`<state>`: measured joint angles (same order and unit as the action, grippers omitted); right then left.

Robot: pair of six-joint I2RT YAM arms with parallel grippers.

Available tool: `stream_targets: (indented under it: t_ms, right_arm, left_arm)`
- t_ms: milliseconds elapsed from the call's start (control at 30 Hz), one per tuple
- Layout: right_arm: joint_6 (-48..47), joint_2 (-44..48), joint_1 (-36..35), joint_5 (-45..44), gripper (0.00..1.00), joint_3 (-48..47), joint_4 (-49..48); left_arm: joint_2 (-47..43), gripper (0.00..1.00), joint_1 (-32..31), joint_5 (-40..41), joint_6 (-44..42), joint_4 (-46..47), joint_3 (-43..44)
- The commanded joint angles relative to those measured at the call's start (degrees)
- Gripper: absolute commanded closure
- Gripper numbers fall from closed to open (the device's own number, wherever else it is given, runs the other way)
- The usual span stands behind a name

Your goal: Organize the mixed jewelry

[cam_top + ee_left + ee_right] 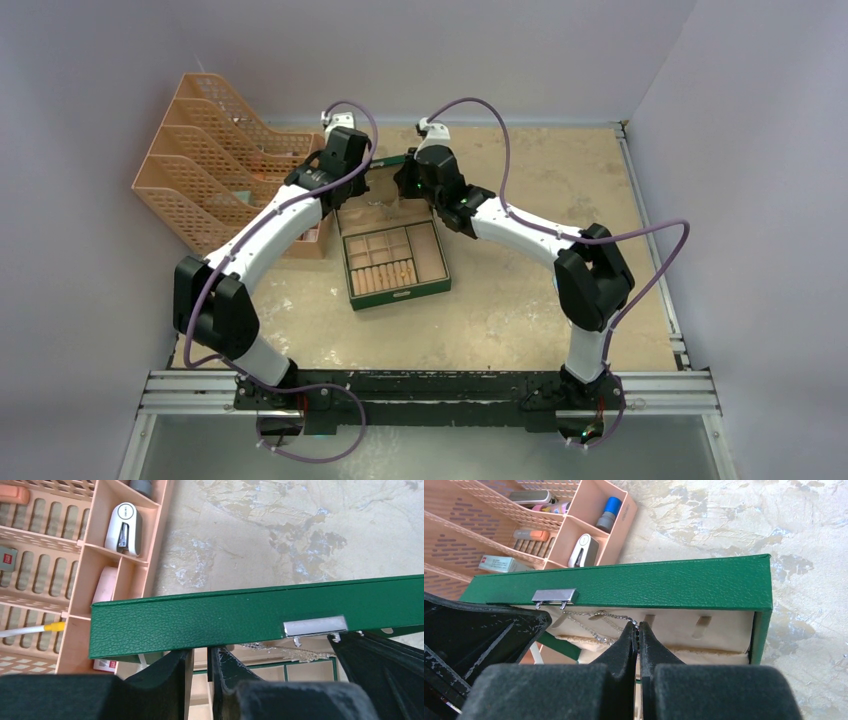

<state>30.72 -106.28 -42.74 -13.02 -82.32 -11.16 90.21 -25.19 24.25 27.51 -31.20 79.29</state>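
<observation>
Green lid [649, 582]: stood upright for access.
Right gripper [638, 630]: pinched silver chain [596, 614], probably hanging it.
Left gripper [201, 652]: narrowly parted, holding nothing.

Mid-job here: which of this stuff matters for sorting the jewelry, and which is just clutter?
Job: chain; right hand pinching it; left hand at the lid; green box.
Clutter: peach organizer; stapler; blue-capped tube.

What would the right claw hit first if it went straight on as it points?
Probably the cream lining inside the raised green box lid, just past the thin silver chain at its tips; depth unclear.
</observation>
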Motion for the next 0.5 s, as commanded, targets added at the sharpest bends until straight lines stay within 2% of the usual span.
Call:
stream_targets:
  t_ms: [0, 267, 467]
  right_arm:
    - [1.01, 0.72, 0.11, -1.67, 1.0, -1.92, -1.51]
    - [1.74, 0.72, 0.11, -2.77, 1.0, -1.93, -0.37]
    - [3.96, -0.69, 0.07, -4.28, 1.0, -4.06, 4.07]
  left_arm:
    - [-1.62, 0.87, 1.28, 2.34, 0.87, 1.66, 1.83]
    - [-2.7, 0.88, 1.54, -0.96, 0.88, 2.53, 1.49]
    - [-4.44, 0.88, 1.54, -4.43, 1.12, 2.37, 2.0]
